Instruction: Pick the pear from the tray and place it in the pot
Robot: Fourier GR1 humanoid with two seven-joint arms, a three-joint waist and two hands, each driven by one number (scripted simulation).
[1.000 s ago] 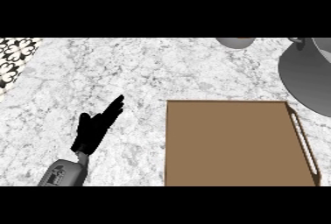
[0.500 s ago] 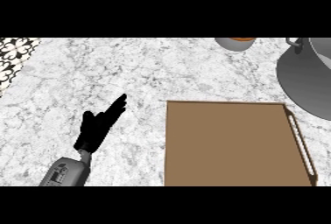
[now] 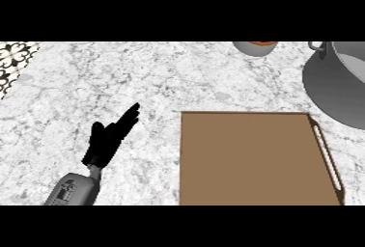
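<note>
My left hand (image 3: 107, 142) rests open, holding nothing, near the tabletop's (image 3: 143, 72) left edge — no pear shows on the tray (image 3: 249, 159), so I'd locate it first, before the pot (image 3: 335, 87).

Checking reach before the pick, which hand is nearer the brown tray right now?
Left. The left hand rests open on the counter just left of the tray, apart from it. The right hand is not in view.
</note>
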